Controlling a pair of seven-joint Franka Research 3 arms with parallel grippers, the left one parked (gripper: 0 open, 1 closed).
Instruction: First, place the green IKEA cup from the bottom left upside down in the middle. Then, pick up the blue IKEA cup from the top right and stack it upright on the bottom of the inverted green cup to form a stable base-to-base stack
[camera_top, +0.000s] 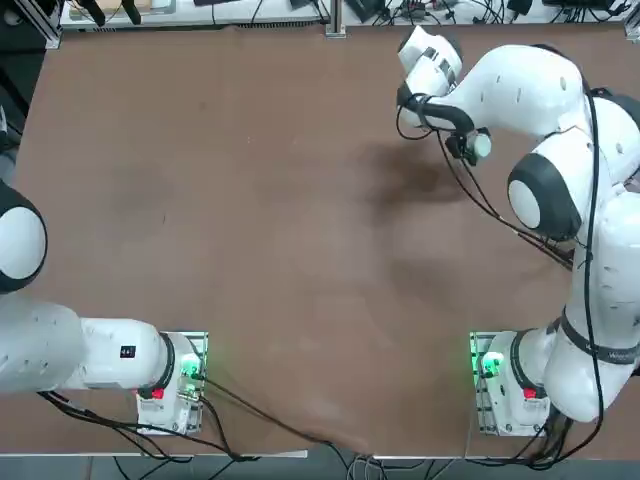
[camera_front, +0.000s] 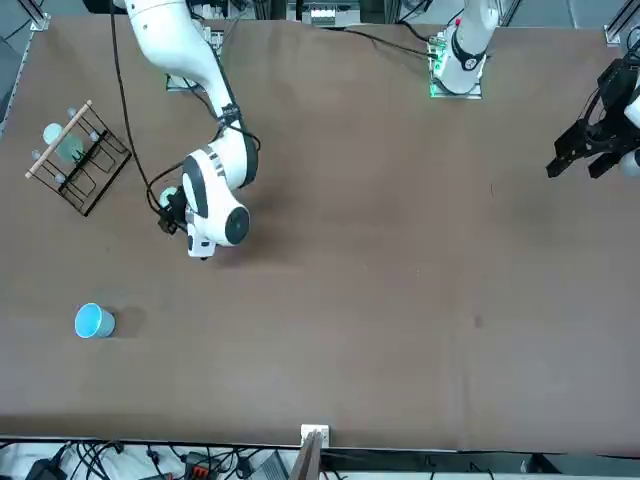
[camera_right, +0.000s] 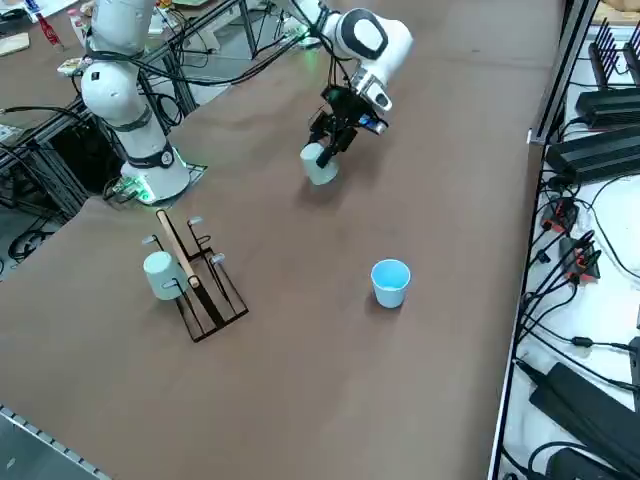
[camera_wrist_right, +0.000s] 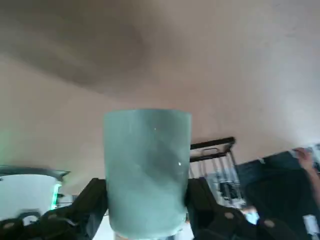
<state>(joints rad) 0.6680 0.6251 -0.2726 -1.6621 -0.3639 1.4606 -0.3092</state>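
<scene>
Green cup (camera_wrist_right: 147, 172) gripped sideways in right hand (camera_right: 325, 155) above table, long axis tilted off vertical.

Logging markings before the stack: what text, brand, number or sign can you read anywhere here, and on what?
No readable text anywhere.
The green cup, held between the right gripper fingers: plain.
The blue cup: plain.
A small dark label on the parked left arm: too small to read.
</scene>
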